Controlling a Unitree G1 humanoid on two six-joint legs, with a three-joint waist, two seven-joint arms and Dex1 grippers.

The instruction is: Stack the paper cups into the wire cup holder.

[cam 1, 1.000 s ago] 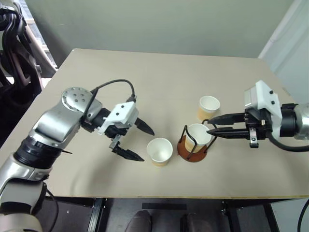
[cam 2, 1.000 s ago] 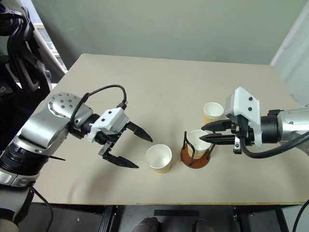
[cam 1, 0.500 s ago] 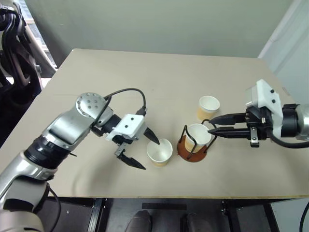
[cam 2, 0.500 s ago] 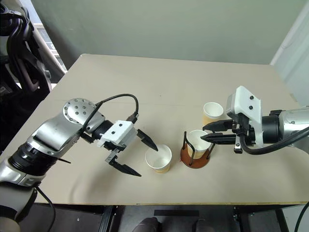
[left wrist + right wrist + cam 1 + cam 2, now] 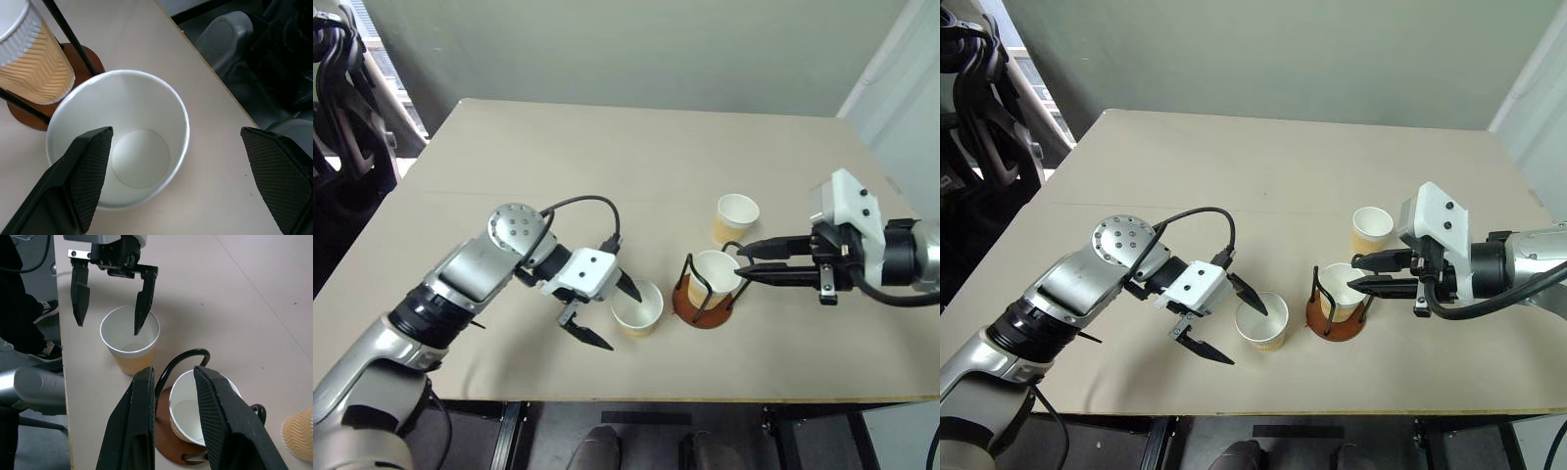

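Left gripper (image 5: 1226, 320) spread astride a loose cup's (image 5: 1263, 321) rim; right gripper (image 5: 1355, 273) – narrowly parted – by the wire cup holder (image 5: 1335, 314).

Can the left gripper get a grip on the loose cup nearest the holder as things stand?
Probably yes. The left gripper is open and straddles the near wall of the paper cup, one finger inside, one outside. Nothing blocks it; the wire cup holder stands beside it.

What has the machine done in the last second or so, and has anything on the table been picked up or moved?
The left end effector moved right and down to the loose tan paper cup with white inside; its open fingers now straddle the cup's wall, one finger inside. Nothing has been gripped or released. The right end effector stayed at the cup in the brown-based wire cup holder, and the third cup kept its place.
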